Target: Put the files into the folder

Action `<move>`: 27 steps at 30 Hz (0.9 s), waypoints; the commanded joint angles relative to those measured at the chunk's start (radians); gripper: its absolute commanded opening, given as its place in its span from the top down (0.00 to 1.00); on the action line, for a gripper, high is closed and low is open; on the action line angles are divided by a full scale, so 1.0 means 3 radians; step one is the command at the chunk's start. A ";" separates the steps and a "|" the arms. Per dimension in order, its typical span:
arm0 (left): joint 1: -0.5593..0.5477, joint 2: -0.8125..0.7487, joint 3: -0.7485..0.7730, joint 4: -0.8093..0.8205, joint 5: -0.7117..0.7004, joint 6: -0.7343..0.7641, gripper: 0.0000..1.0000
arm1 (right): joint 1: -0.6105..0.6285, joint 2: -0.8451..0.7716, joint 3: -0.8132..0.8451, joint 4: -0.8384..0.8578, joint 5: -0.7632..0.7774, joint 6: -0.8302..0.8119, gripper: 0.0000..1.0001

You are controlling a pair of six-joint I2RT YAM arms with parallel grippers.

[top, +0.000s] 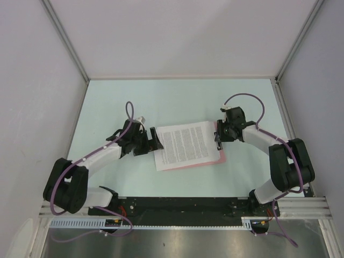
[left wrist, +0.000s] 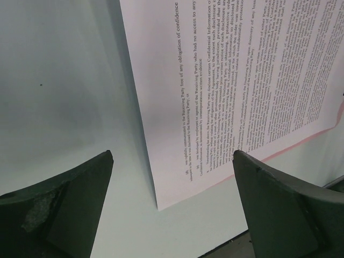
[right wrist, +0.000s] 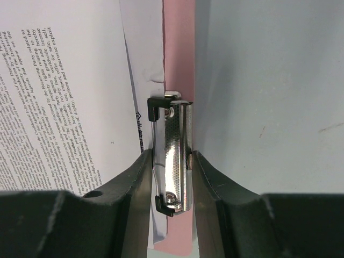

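Right jaws clench the small metal clip [right wrist: 174,161] of the flat pink clipboard [right wrist: 178,48]; left jaws stand released beside the white printed paper sheets [top: 187,144] lying on it. I'd hold that squeeze firm and nudge the sheets squarely under the clip.

Bright even light, soft shadows; fingers [left wrist: 59,209] slightly blurry in wrist cams.

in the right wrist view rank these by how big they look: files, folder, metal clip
1. files
2. metal clip and folder: only a pink strip of the folder shows, about alike, so unranked
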 commanded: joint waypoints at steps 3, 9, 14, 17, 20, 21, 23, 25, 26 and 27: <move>0.0020 0.0285 -0.0193 0.0864 0.0384 -0.0231 0.01 | -0.0068 -0.0018 0.0028 0.0112 -0.0273 0.0045 1.00; 0.0020 0.0516 -0.0337 0.1366 0.0527 -0.0313 0.05 | -0.0109 0.0043 0.0033 0.0142 -0.0396 0.0055 1.00; 0.0015 0.0694 -0.0434 0.1695 0.0721 -0.0482 0.16 | -0.0114 0.0140 0.0027 0.0132 -0.0396 0.0071 1.00; 0.0015 0.0710 -0.0434 0.1725 0.0747 -0.0482 0.28 | -0.0114 0.0191 0.0017 0.0137 -0.0412 0.0086 1.00; 0.0015 0.0644 -0.0413 0.1598 0.0696 -0.0462 0.33 | -0.0114 0.0232 0.0012 0.0142 -0.0407 0.0122 1.00; 0.0015 0.0613 -0.0393 0.1507 0.0630 -0.0441 0.33 | -0.0114 0.0243 0.0012 0.0148 -0.0407 0.0122 1.00; 0.0020 0.0577 -0.0291 0.1170 0.0482 -0.0329 0.26 | -0.0114 0.0243 0.0012 0.0143 -0.0386 0.0122 1.00; 0.0015 0.0496 -0.0235 0.1010 0.0313 -0.0257 0.20 | -0.0114 0.0238 0.0012 0.0117 -0.0330 0.0112 1.00; 0.0015 0.0475 -0.0224 0.0929 0.0282 -0.0247 0.19 | -0.0109 0.0243 0.0012 0.0112 -0.0310 0.0117 1.00; 0.0020 0.0465 -0.0214 0.0913 0.0246 -0.0242 0.16 | -0.0104 0.0243 0.0012 0.0107 -0.0289 0.0112 1.00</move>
